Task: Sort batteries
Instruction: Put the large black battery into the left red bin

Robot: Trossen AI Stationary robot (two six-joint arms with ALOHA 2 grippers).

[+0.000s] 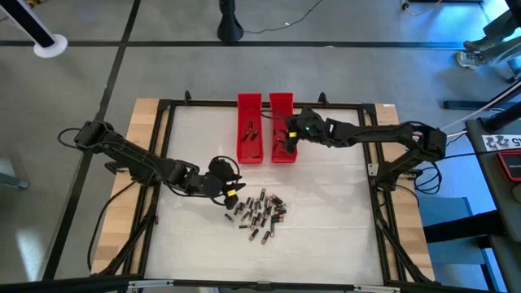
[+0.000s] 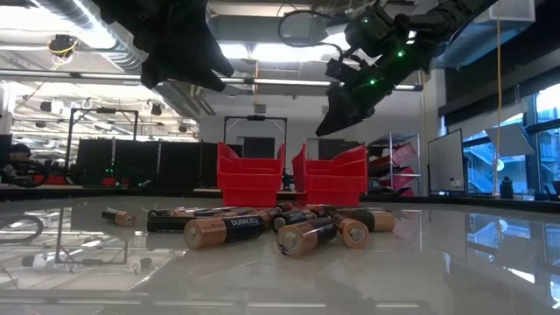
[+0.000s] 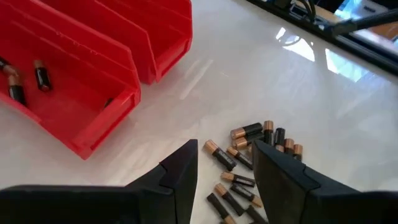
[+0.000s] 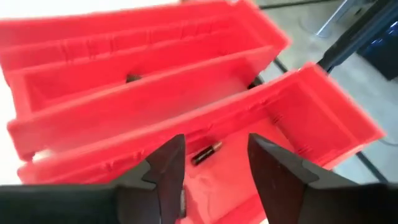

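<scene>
A pile of batteries [image 1: 260,215], dark with coppery ends, lies on the white table near its middle; the low view shows them up close [image 2: 262,226]. Two long red trays stand side by side at the far middle. The left tray [image 1: 249,129] holds a few batteries [image 3: 40,74]. A couple of batteries lie on the floor of the right tray [image 1: 282,122]. My right gripper [image 4: 214,168] hovers open above the right tray's near end, with nothing between its fingers. My left gripper [image 3: 225,174] hangs open just left of the pile, above it.
A black frame [image 1: 167,106] borders the white table top, with wooden strips outside it. Bare table lies right of the pile and between the pile and the trays. The room's shelves and lights show behind the trays in the low view.
</scene>
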